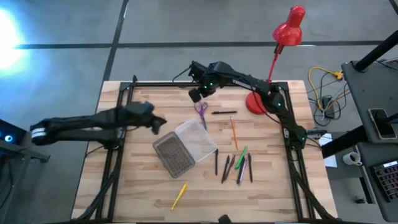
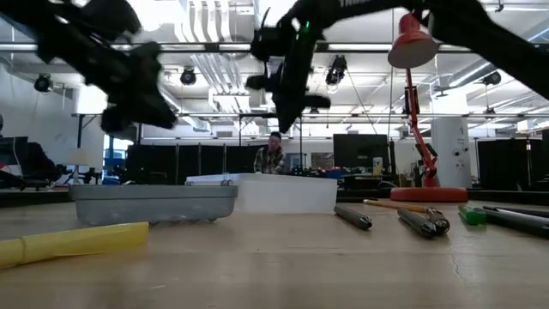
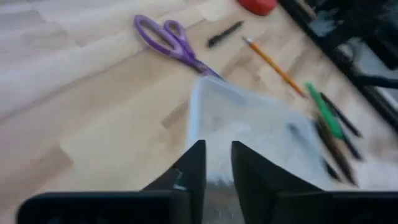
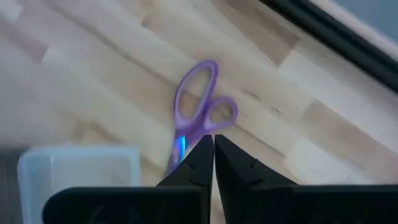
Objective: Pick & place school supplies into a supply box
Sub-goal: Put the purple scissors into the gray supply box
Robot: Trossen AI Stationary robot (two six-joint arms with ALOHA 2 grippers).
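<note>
My right claw (image 4: 213,149): pressed together — above the scissors (image 4: 198,112), blades hidden behind it.
My left claw (image 3: 217,165): slightly spread — supply box (image 3: 249,124) at 12 o'clock.

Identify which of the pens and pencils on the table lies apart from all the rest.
The yellow one. It lies alone near the table's front edge, below the box, while the others cluster to the box's right.

Right gripper (image 1: 198,94) raised above table's far side, fingers closed together; left gripper (image 1: 158,124) hovering mid-left, fingers narrowly parted.
</note>
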